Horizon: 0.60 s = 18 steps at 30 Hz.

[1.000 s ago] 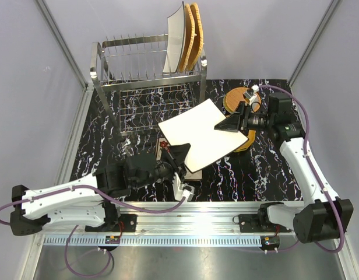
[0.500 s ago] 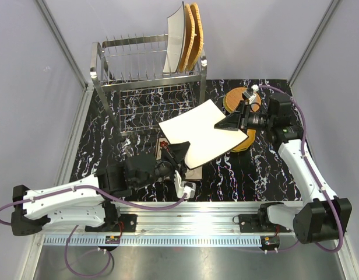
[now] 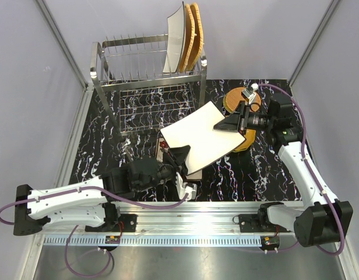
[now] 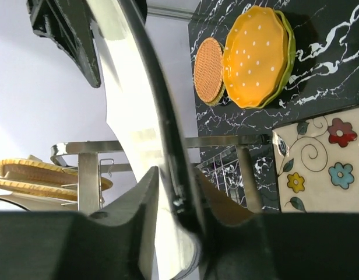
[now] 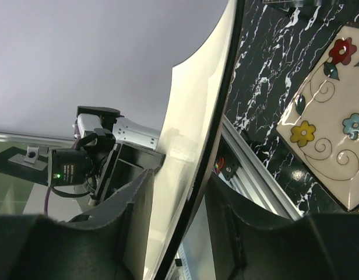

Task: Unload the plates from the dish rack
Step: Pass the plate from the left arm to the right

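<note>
A plain white square plate (image 3: 203, 131) hangs tilted in the air over the table's middle. My right gripper (image 3: 226, 124) is partly open around its far right edge (image 5: 197, 116). My left gripper (image 3: 180, 154) straddles its near left corner (image 4: 133, 105), but I cannot make out whether the fingers still press it. The dish rack (image 3: 144, 58) stands at the back left. One white plate (image 3: 175, 41) and two woven ones (image 3: 191, 38) stand upright in its top right end.
A cream floral plate (image 4: 325, 163) lies flat under the held plate. To the right lie a woven round plate (image 3: 238, 99) and an orange scalloped plate (image 4: 255, 55) on a lime-green one (image 4: 289, 49). Grey walls enclose the table.
The left arm has come down a little. The white plate stays between both grippers, almost where it was.
</note>
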### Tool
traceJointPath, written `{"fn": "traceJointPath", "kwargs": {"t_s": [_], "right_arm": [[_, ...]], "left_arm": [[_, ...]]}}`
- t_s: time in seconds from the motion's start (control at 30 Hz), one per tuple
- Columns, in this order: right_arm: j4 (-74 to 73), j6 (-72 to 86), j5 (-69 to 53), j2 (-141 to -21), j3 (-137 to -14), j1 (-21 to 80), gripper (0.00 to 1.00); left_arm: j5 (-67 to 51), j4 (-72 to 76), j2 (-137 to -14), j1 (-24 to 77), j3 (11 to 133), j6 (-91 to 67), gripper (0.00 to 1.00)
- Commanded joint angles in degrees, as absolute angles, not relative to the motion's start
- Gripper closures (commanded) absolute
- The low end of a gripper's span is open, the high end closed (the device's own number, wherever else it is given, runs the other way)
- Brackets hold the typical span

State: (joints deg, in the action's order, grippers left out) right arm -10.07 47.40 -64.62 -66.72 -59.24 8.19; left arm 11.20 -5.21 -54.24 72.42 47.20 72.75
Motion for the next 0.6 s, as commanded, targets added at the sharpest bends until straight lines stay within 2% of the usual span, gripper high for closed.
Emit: {"fn": "traceJointPath", "kwargs": {"t_s": [0.0,0.03,0.13,0.17,0.2,0.23,0.33,0.37,0.47,0.57], "right_arm": [[-5.18,45.01,-68.73,-66.09,-59.50,9.41,1.00],[-5.79,44.65,-69.08,-66.27,-59.50,9.49,1.00],[-8.51,42.20,-69.52,-66.44,-59.33,9.41,1.00],[-11.14,41.14,-69.43,-66.36,-59.41,9.49,0.96],[-12.29,39.22,-69.35,-66.36,-59.41,9.41,0.87],[-14.13,38.68,-69.08,-66.44,-59.33,9.49,0.70],[-16.69,36.48,-68.73,-66.53,-59.33,9.49,0.46],[-16.87,36.39,-68.82,-66.45,-59.24,9.49,0.33],[-16.61,36.65,-70.13,-66.97,-59.24,9.58,0.17],[-16.08,37.53,-71.63,-67.67,-59.33,9.49,0.15]], "left_arm": [[10.20,7.73,-53.17,72.77,48.08,74.18,0.86],[10.20,7.82,-53.17,72.69,47.99,74.61,0.91],[10.72,6.77,-53.35,72.69,48.43,76.72,1.00],[10.90,6.51,-53.26,72.69,48.51,77.42,1.00],[11.07,6.16,-53.17,72.69,48.52,77.95,1.00],[11.07,5.63,-53.00,72.69,48.69,78.57,1.00],[11.34,3.35,-52.21,72.69,48.69,79.89,1.00],[11.34,2.30,-51.95,72.69,48.69,80.50,1.00],[11.69,0.80,-50.45,72.69,48.87,81.21,1.00],[11.95,-0.78,-49.92,72.69,49.30,81.74,1.00]]}}
